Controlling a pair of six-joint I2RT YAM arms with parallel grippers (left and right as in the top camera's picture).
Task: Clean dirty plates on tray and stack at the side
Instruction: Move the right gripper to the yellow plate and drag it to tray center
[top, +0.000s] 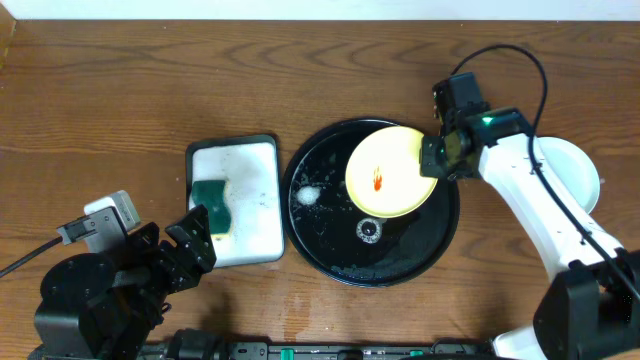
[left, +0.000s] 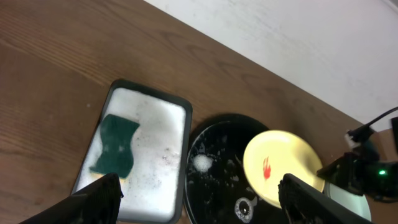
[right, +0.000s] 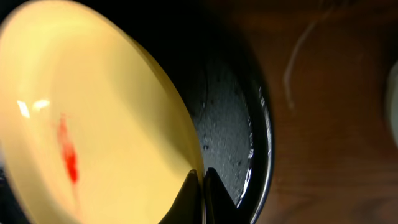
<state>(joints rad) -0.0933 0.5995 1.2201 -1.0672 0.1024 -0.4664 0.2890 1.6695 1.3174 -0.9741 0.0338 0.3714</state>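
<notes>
Grips the yellow plate (top: 392, 172) by its right rim with the right fingers (top: 441, 158), clenched thin on the edge. Holds it over the back right part of the tray (top: 325, 240), tilted. In the right wrist view, gripped side raised clear of the glossy black floor; from overhead, far edge overlapping the tray's back rim. Near the middle of the plate's face, a red smear (top: 378, 181).

On the tray's wet left part, a blob of foam (top: 307, 197). Just in front of the plate, a small round ring (top: 370, 230); cannot tell what it is. Water drops scattered over the rest of the black floor.

Hangs the left fingers (top: 198, 228) spread wide above the desk (top: 100, 100), grasping nothing, just beside the front left corner of a white tray (top: 255, 165). In that white tray, a few small specks and a green sponge (top: 212, 205) toward its left side, lying flat.

Right of the tray, on the desk, a pale plate (top: 580, 170), partly hidden under the white right arm (top: 520, 190). Cannot tell whether one plate or a stack.
</notes>
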